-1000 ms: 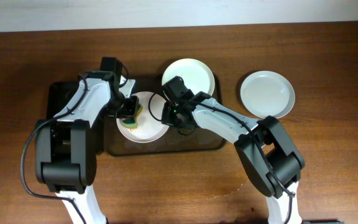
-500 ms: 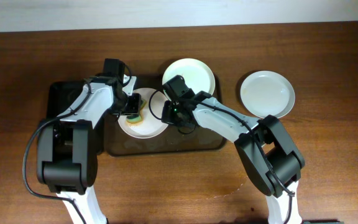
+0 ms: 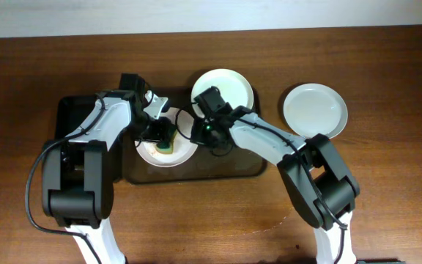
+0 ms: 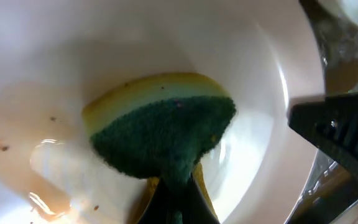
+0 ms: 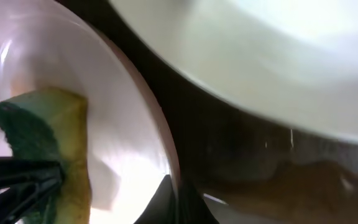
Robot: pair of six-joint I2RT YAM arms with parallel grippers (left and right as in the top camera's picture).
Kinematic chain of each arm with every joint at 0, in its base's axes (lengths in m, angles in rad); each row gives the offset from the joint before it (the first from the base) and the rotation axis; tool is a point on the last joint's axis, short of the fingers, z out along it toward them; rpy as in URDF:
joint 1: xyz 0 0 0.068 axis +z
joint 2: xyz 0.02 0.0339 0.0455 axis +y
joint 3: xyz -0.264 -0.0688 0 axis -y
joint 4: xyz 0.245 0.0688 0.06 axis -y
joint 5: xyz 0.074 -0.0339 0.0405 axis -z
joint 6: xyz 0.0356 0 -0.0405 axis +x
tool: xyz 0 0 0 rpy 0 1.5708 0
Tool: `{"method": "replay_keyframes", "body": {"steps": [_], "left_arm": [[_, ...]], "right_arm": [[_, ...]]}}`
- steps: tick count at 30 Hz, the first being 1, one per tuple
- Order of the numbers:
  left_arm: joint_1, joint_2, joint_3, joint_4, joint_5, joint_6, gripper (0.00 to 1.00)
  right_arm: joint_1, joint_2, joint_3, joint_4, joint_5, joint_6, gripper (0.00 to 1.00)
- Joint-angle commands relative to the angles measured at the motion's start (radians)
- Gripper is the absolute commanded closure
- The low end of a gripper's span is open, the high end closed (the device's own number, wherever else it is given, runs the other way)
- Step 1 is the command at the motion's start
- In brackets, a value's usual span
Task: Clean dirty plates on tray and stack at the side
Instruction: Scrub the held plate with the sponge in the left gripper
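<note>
A white plate (image 3: 152,152) lies on the dark brown tray (image 3: 196,172). My left gripper (image 3: 164,141) is shut on a green and yellow sponge (image 4: 160,137) pressed onto that plate (image 4: 55,74), which has brown smears (image 4: 17,130) at the left. My right gripper (image 3: 198,134) is shut on the plate's right rim (image 5: 160,143); the sponge (image 5: 48,143) also shows in the right wrist view. A second white plate (image 3: 229,84) sits at the tray's far edge. A third white plate (image 3: 315,110) lies on the table to the right.
A smaller black tray (image 3: 70,114) lies left of the brown tray, under my left arm. The wooden table (image 3: 387,191) surrounds everything. The table's far edge meets a pale wall at the top.
My left gripper has moved the sponge over the plate, from its left part toward its middle and right. The right gripper has stayed on the rim.
</note>
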Motion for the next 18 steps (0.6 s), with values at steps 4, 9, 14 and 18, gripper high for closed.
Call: {"method": "replay_keyframes", "body": {"steps": [4, 9, 14, 18], "left_arm": [[-0.002, 0.012, -0.01, -0.115, -0.348, -0.22, 0.99], [-0.057, 0.012, -0.01, -0.101, -0.38, -0.132, 0.99], [-0.089, 0.012, -0.01, 0.1, -0.871, -0.175, 0.99], [-0.089, 0.012, -0.01, 0.202, -0.863, -0.209, 0.99]], "right_arm": [[-0.059, 0.097, 0.013, 0.041, -0.205, 0.005, 0.96], [-0.057, 0.097, 0.013, 0.051, -0.203, 0.005, 0.96], [-0.057, 0.097, 0.013, 0.051, -0.203, 0.005, 0.96], [-0.057, 0.097, 0.013, 0.051, -0.203, 0.004, 0.96]]}}
